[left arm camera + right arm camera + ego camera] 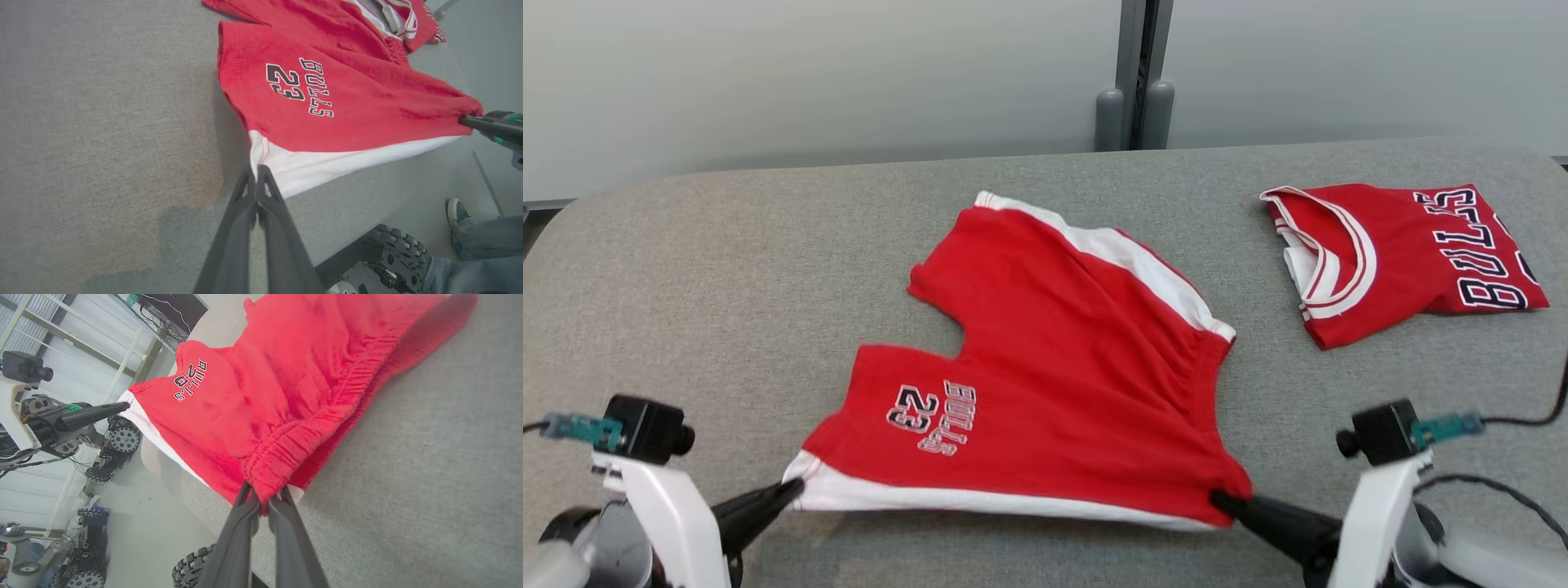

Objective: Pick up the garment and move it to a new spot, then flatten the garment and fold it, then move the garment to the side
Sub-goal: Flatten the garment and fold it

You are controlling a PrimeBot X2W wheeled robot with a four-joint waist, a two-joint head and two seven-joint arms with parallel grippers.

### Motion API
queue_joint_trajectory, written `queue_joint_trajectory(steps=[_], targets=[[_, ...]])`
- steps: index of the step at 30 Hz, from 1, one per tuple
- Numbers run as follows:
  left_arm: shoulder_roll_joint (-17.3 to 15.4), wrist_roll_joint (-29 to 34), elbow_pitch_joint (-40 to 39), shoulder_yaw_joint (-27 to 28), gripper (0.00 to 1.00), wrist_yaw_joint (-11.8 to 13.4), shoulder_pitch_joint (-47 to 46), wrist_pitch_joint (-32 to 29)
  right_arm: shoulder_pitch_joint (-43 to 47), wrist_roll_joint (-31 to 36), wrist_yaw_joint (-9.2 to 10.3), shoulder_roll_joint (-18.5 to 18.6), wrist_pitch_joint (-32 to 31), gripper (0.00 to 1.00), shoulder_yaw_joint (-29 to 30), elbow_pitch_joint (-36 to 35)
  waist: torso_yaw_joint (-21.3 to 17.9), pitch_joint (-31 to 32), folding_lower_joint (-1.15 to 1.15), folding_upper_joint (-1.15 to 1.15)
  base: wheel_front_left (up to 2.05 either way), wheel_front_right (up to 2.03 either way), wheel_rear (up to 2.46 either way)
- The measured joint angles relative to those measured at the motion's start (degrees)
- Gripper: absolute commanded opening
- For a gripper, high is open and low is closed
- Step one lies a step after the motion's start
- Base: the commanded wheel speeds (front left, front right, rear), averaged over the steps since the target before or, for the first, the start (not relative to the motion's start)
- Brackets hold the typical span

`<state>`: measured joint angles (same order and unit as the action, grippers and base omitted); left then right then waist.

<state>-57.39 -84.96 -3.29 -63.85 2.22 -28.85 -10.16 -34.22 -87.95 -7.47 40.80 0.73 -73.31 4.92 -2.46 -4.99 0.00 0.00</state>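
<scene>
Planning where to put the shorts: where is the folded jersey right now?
In the head view, the folded jersey lies far right on the table, apart from the red shorts at centre.

Head camera looks down; close wrist views share the red shorts (pixel 1045 367).

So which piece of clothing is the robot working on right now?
On the grey padded table, look at the near edge, in the middle. The red shorts are spread there, their near corners pinched by the left fingers and right fingers. Unlike the folded red jersey at the far right, they carry a small "BULLS 23" print and white side stripes.
</scene>
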Motion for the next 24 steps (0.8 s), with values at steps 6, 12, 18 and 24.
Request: queue_joint_trajectory(steps=[6, 12, 18, 24], targets=[[-3.93, -0.37, -6.31, 0.03, 0.00, 3.00, 2.81, 1.63, 3.06, -0.65, -0.01, 2.85, -0.02, 0.00, 0.02, -2.67, -0.13, -0.46, 0.00, 0.00, 0.00, 0.00, 0.00], [-5.57, 0.36, -10.44, 1.53, 0.00, 5.41, 2.72, 4.08, 3.25, -0.75, 0.00, 3.36, -0.20, 0.00, 0.35, -5.45, -0.87, -1.11, 0.00, 0.00, 0.00, 0.00, 0.00], [-5.21, -0.19, -10.46, 3.37, 0.00, 4.86, 0.06, 3.10, 1.70, -0.55, 0.00, 2.16, -0.18, 0.00, 1.56, -5.43, -2.23, -2.54, 0.00, 0.00, 0.00, 0.00, 0.00], [-5.38, -1.05, -7.68, 6.04, 0.00, 3.12, -6.84, -2.43, -1.26, -3.22, 0.00, 0.55, 0.40, 0.00, 5.17, -5.83, -3.76, -6.35, 0.00, 0.00, 0.00, 0.00, 0.00]])
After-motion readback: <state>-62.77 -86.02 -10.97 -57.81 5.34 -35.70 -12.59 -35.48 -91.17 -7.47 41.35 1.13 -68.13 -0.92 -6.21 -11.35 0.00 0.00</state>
